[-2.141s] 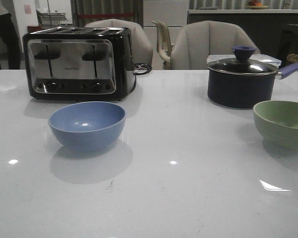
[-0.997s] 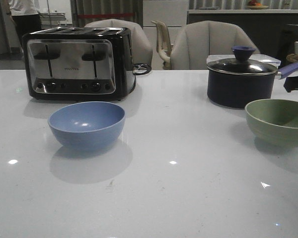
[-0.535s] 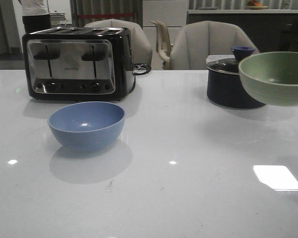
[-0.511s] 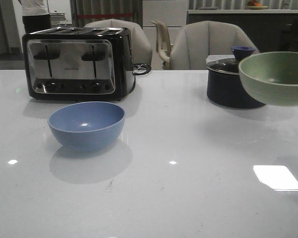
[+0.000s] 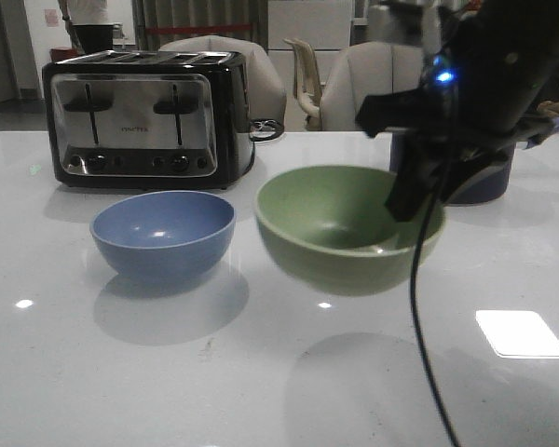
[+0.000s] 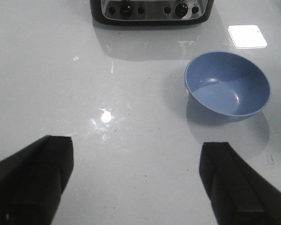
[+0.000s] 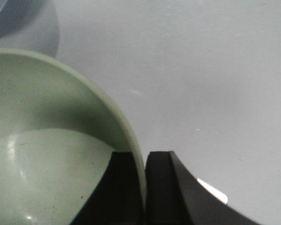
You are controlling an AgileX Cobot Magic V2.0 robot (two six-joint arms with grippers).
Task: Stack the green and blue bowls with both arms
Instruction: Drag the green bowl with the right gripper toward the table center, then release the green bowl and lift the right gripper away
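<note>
The dusty blue bowl [image 5: 163,234] sits upright on the white table, left of centre; it also shows in the left wrist view [image 6: 227,85]. The pale green bowl [image 5: 345,226] hangs in the air just right of the blue bowl, held by its right rim. My right gripper [image 5: 412,191] is shut on that rim; in the right wrist view one finger is inside the green bowl [image 7: 47,154] and one outside, the gripper [image 7: 144,183] pinching the wall. My left gripper [image 6: 136,183] is open and empty above bare table, short of the blue bowl.
A black and chrome toaster [image 5: 147,116] stands behind the blue bowl. A dark lidded saucepan [image 5: 484,177] stands at the back right, mostly hidden by my right arm. A cable [image 5: 419,317] hangs from the right arm. Chairs stand beyond the table.
The green bowl was lifted from the right side of the table and carried left, now hanging beside the blue bowl. The right arm has come into the front view.
</note>
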